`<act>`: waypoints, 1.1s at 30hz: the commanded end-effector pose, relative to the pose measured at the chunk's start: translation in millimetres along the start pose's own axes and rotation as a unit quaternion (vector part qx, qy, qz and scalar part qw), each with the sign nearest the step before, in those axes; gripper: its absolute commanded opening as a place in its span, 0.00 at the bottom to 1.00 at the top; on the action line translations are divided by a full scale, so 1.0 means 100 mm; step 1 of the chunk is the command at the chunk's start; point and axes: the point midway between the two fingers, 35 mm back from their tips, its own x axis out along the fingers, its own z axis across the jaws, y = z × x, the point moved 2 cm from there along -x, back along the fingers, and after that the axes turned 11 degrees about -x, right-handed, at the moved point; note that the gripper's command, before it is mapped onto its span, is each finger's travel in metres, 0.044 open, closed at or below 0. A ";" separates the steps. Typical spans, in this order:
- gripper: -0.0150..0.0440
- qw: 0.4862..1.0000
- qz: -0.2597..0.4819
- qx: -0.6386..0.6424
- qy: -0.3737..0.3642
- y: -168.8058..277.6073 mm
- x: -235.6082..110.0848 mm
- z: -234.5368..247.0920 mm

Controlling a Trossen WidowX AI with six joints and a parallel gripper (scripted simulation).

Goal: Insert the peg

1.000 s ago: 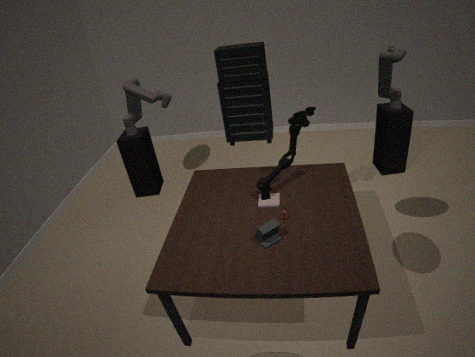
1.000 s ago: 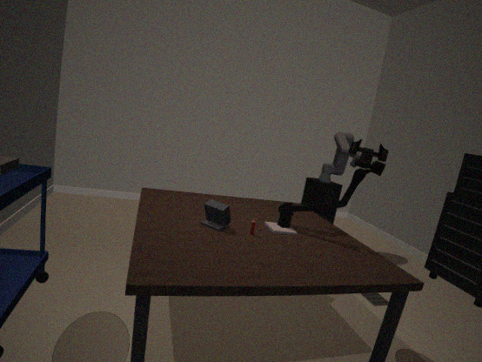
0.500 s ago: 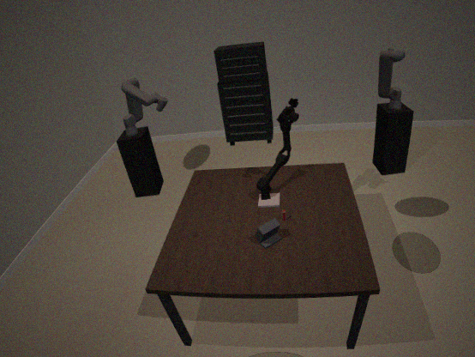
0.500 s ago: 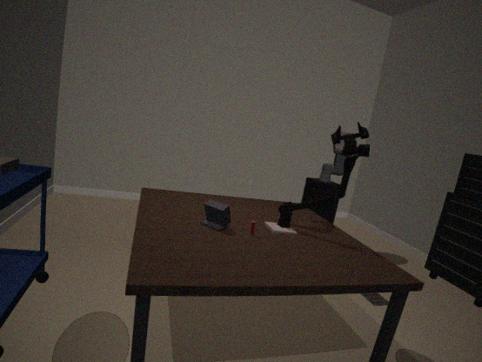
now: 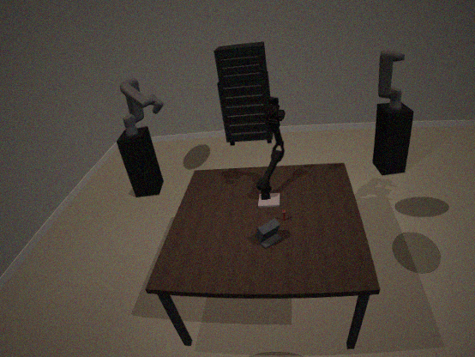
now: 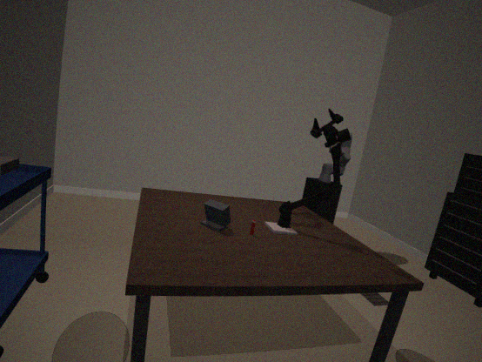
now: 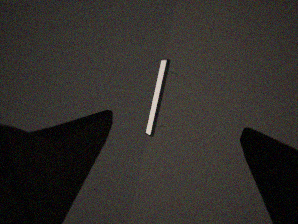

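A dark drawer cabinet (image 5: 244, 92) is standing beyond the far edge of the brown table (image 5: 223, 266). Two grey arms on black pedestals (image 5: 139, 165) (image 5: 392, 137) are flanking its far corners, and a blue cart (image 6: 19, 217) is waiting off to one side.

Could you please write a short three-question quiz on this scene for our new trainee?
1. True or false: the gripper is shut on the red peg.
2. What does the peg stand between? A) grey sloped panel and white arm base; B) two table legs; C) blue cart and wall.
3. Fill in: the gripper is raised high and points ____ from the table.

Key: 1 false, it is open and empty; 2 A; 3 away.
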 end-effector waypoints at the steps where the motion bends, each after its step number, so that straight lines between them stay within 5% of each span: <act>1: 1.00 0.997 0.009 0.070 -0.028 0.21 0.12 0.26; 16: 1.00 0.949 0.018 0.283 -0.135 0.62 0.51 1.31; 33: 1.00 0.790 0.056 0.529 -0.306 0.42 0.78 2.70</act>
